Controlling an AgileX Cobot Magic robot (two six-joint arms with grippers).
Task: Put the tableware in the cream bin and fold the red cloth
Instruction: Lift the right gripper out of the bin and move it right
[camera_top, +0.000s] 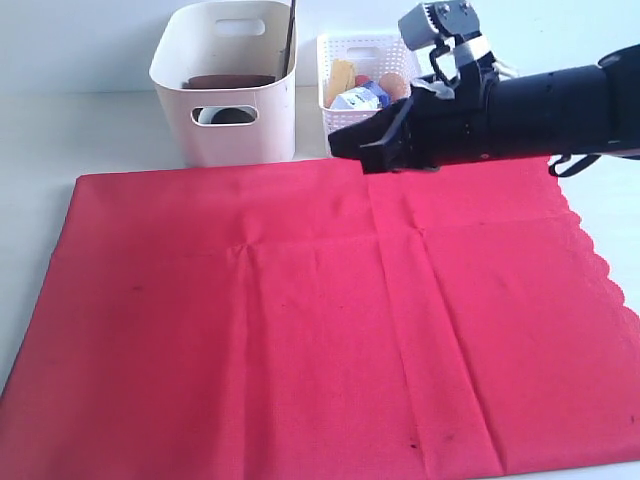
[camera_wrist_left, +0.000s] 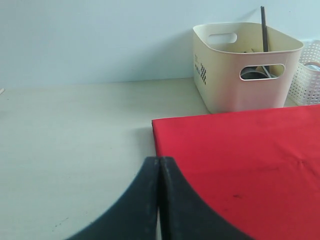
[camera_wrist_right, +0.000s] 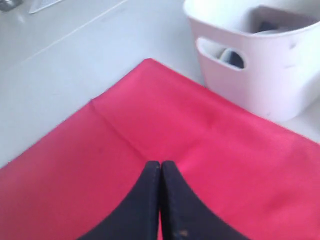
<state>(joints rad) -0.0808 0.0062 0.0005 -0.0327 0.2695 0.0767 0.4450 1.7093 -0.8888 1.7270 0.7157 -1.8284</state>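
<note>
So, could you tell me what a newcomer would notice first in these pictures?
The red cloth lies spread flat over most of the table. A black arm reaches in from the right, its right gripper shut at the cloth's far edge. Behind that edge stand the cream bin and, beside it, a white basket.

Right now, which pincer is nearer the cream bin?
Right. The right pincer hangs over the red cloth's edge beside the cream bin; the left pincer sits off the cloth's corner, farther away.
</note>
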